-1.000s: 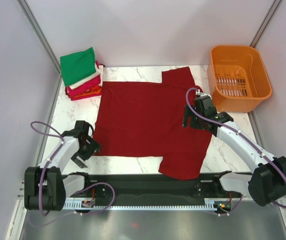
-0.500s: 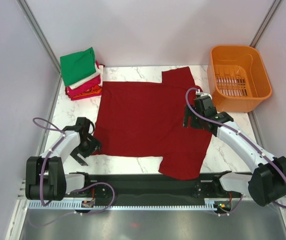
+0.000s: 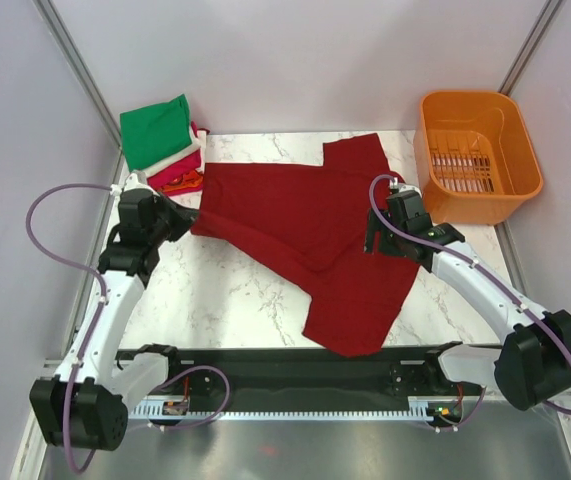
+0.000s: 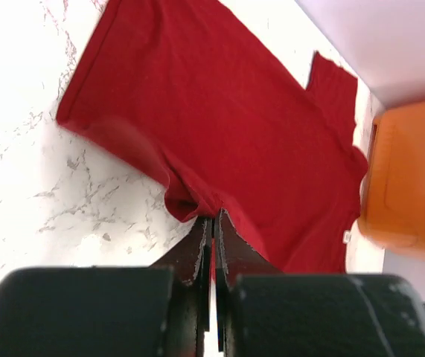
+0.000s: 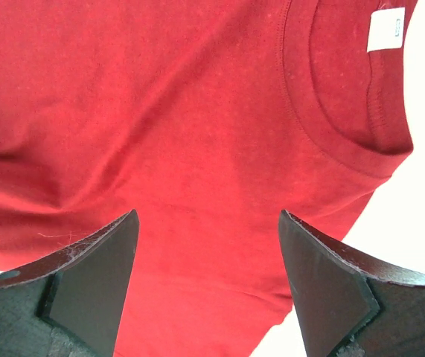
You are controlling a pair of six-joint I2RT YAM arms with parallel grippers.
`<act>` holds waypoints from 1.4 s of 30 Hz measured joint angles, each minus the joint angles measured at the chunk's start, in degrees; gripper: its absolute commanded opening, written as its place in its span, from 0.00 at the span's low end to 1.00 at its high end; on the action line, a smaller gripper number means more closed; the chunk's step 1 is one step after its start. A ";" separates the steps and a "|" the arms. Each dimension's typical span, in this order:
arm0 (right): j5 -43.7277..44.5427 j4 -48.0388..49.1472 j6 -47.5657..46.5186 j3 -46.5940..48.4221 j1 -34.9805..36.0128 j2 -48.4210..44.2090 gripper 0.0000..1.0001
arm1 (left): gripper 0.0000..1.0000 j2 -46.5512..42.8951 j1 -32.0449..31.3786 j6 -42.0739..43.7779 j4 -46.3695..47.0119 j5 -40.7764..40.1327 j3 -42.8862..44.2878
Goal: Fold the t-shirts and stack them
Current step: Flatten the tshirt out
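A large dark red t-shirt (image 3: 310, 215) lies across the marble table (image 3: 215, 300), its near-left part drawn up and back so the lower edge runs diagonally. My left gripper (image 3: 180, 216) is shut on a bunched corner of it at the shirt's left side; in the left wrist view the jaws (image 4: 213, 217) pinch red cloth (image 4: 219, 111). My right gripper (image 3: 376, 236) hovers open over the shirt near the collar, and red cloth (image 5: 197, 97) fills the space below its jaws (image 5: 208, 217). Folded t-shirts (image 3: 161, 145) are stacked at the back left, green on top.
An orange plastic basket (image 3: 480, 98) stands at the back right, also seen in the left wrist view (image 4: 409, 186). Grey walls close in both sides. The black arm-base rail (image 3: 285, 370) runs along the near edge.
My left gripper closed on the shirt's near-left corner and swung back toward the stack, dragging that corner with it. The right arm stayed put.
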 measured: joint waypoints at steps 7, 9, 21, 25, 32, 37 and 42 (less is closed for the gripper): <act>-0.61 -0.02 0.07 -0.02 0.00 -0.35 0.84 | 0.02 -1.95 0.00 3.19 -2.60 2.84 -2.95; -1.68 -0.20 0.46 -0.13 0.00 -1.09 0.84 | 0.02 -2.62 0.00 3.32 -5.29 2.86 -4.17; -8.46 -10.14 11.78 -15.98 8.13 -8.17 0.81 | 0.02 -7.06 0.00 3.82 -11.43 2.82 -13.38; -8.66 -13.81 17.53 -16.20 17.22 -9.25 0.82 | 0.02 -6.78 0.00 3.82 -11.41 2.82 -13.55; -9.77 -16.85 25.99 -20.06 27.89 -14.56 0.80 | 0.02 -6.75 0.00 3.85 -11.41 2.82 -13.57; -9.64 -17.66 30.67 -23.04 30.75 -16.81 0.80 | 0.02 -6.75 0.00 3.85 -11.41 2.82 -13.57; -8.81 -15.98 32.63 -25.16 31.58 -15.32 0.78 | 0.02 -6.67 0.00 4.00 -11.28 3.04 -13.57</act>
